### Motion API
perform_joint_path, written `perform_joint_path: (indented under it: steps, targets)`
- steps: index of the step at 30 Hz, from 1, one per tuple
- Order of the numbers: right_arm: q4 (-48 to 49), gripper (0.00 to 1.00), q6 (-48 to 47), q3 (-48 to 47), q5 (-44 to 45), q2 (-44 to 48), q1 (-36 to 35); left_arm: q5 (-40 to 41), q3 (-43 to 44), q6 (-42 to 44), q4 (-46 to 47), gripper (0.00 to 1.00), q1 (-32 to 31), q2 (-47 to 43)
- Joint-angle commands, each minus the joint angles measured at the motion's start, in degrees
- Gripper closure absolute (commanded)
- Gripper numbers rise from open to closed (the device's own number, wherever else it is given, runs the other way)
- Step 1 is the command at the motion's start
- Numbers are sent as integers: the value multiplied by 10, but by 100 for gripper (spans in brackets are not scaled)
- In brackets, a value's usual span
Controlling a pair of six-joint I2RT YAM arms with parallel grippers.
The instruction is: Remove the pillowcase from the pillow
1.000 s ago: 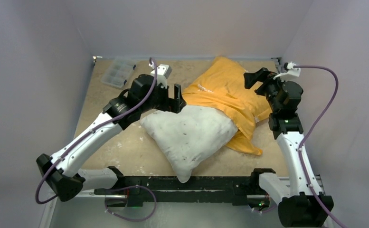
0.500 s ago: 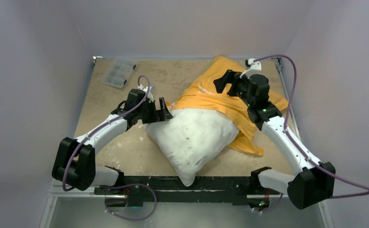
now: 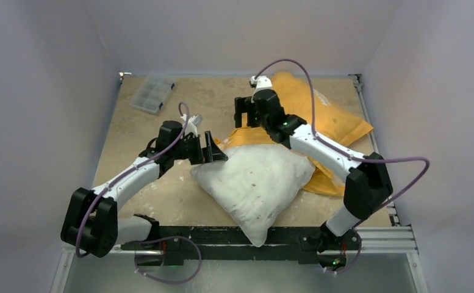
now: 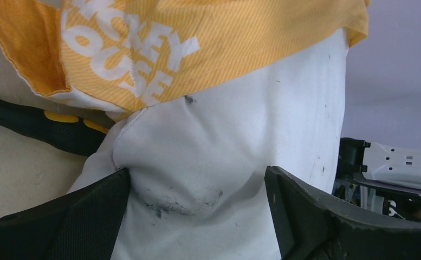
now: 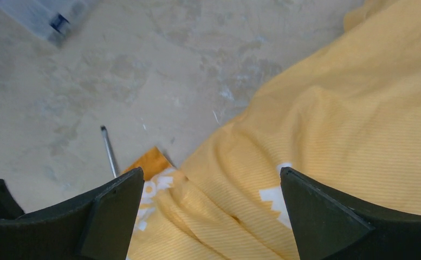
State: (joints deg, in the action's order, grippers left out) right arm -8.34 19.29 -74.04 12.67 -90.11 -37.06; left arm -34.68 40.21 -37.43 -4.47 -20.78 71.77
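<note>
Smudges (image 4: 164,203) on the pillow (image 4: 240,119) inside the left gripper's (image 4: 196,173) wide jaws show only wrist-side; right gripper (image 5: 212,172), also wide, overhangs pillowcase (image 5: 349,108) edge and open table (image 5: 116,70).

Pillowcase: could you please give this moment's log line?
pillow: partly bare; pillowcase: covers far part; left fingers: open astride pillow; right fingers: open above pillowcase

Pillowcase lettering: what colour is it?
White lettering on orange-yellow pillowcase; left wrist view shows it best.
</note>
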Motion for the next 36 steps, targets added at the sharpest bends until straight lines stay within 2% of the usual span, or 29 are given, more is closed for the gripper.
perform_joint_path:
  steps: [1,4,5,7,11,12,15,21,23,25,26,36]
  targets:
    - [-70,1,-15,-37,81,-32,-25,-64,-32,-34,76,11,-6,8]
    - [-91,1,-15,-38,90,-54,-47,-67,-48,-46,101,26,-15,4]
    - [-99,1,-14,-38,98,-63,-54,-62,-48,-46,101,34,-21,4]
    - [-121,1,-5,-37,115,-85,-68,-51,-45,-42,99,51,-37,6]
    - [-156,1,20,-40,173,-124,-75,-14,-31,-29,79,96,-74,17]
    - [-165,1,20,-42,193,-129,-75,-1,-27,-25,70,100,-82,16]
    - [-187,20,50,-50,229,-138,-75,44,-12,-5,15,100,-103,-3]
    - [-181,75,49,-101,275,-121,-70,114,29,32,-85,100,-115,-69]
    - [-178,82,50,-128,285,-110,-53,138,47,47,-121,100,-115,-88]
    - [-174,96,53,-157,293,-96,-26,158,60,59,-148,100,-115,-106]
    - [-169,100,53,-168,293,-85,-9,167,66,63,-160,100,-115,-115]
    - [-59,100,9,-219,235,19,167,255,112,91,-251,100,-116,-188]
